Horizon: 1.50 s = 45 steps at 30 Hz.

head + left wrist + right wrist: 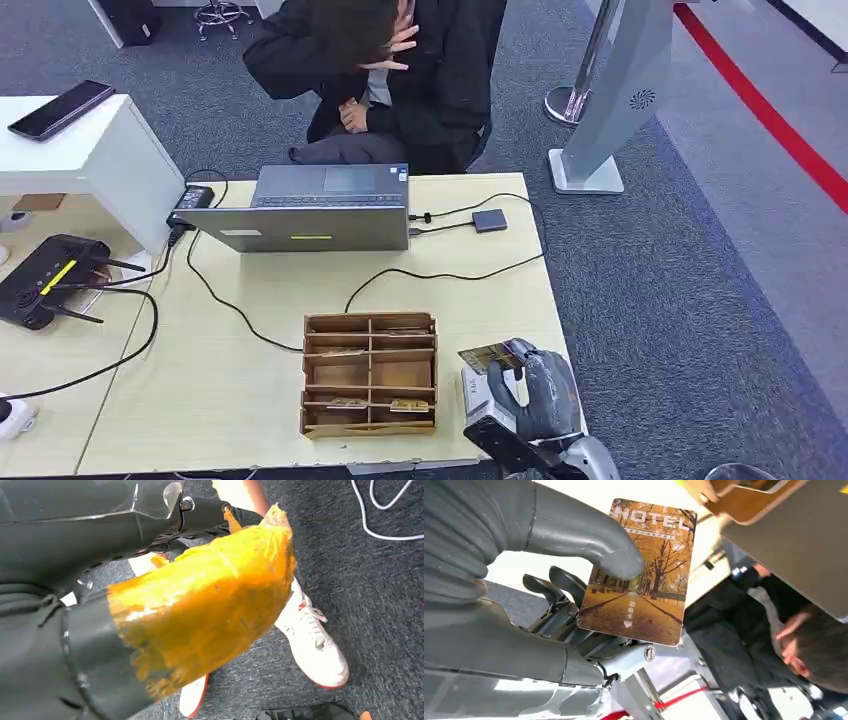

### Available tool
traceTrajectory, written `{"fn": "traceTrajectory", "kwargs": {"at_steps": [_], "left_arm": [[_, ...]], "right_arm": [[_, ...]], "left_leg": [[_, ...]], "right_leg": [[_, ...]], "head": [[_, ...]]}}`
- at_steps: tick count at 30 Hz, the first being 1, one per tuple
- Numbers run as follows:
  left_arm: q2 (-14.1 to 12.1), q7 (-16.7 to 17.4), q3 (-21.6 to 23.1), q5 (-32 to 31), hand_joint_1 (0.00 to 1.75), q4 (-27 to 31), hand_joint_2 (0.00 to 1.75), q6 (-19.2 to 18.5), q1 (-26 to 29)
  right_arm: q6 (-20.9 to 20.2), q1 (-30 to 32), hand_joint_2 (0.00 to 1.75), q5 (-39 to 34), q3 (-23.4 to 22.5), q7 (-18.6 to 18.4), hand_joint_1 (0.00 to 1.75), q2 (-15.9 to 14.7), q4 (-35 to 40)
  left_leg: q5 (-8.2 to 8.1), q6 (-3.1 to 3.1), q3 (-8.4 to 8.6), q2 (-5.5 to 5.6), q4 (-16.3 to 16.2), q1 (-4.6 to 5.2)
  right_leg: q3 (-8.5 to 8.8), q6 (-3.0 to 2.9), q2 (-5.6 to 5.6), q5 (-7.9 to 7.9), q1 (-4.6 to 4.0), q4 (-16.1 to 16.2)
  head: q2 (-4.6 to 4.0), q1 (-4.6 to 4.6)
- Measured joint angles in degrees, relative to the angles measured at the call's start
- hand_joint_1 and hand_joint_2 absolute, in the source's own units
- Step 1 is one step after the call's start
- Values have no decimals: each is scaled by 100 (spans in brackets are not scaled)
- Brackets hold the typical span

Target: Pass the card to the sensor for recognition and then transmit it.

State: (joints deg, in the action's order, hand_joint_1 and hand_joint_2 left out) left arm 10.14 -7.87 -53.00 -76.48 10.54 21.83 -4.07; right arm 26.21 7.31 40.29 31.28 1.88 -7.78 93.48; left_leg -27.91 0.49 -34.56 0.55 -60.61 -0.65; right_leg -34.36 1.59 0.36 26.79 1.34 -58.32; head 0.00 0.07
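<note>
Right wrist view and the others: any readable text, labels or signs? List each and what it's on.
"HOTEL": top of the card, pinched by the right hand.
"取电卡" above a small arrow: lower part of the same card.
A fine line under "HOTEL": too small to read.
Laptop: a yellow-green strip on its lid, no letters legible.
Cards in the cardboard organizer: too small to read.
Left wrist view: no text.

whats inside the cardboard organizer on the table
The cardboard organizer has open compartments. Cards lie in the two nearest ones, and flat pieces show in some farther ones. Divider walls hide parts of the floors, so a full count is impossible.
</note>
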Motion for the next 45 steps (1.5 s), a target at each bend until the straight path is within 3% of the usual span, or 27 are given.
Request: {"fn": "traceTrajectory", "kwargs": {"at_steps": [29,45], "left_arm": [[0,0,0,-24,0,0,0,7,1],[-2,11,0,-66,0,0,0,9,2]], "right_arm": [[-374,-20,175,-427,2,-313,175,-2,-527],[-778,-61,175,-750,4,-671,175,-109,-726]], "left_leg": [[0,0,0,0,0,0],[0,0,0,0,0,0]], "right_leg": [[0,0,0,0,0,0],[0,0,0,0,0,0]], "head": [[0,0],[0,0]]}}
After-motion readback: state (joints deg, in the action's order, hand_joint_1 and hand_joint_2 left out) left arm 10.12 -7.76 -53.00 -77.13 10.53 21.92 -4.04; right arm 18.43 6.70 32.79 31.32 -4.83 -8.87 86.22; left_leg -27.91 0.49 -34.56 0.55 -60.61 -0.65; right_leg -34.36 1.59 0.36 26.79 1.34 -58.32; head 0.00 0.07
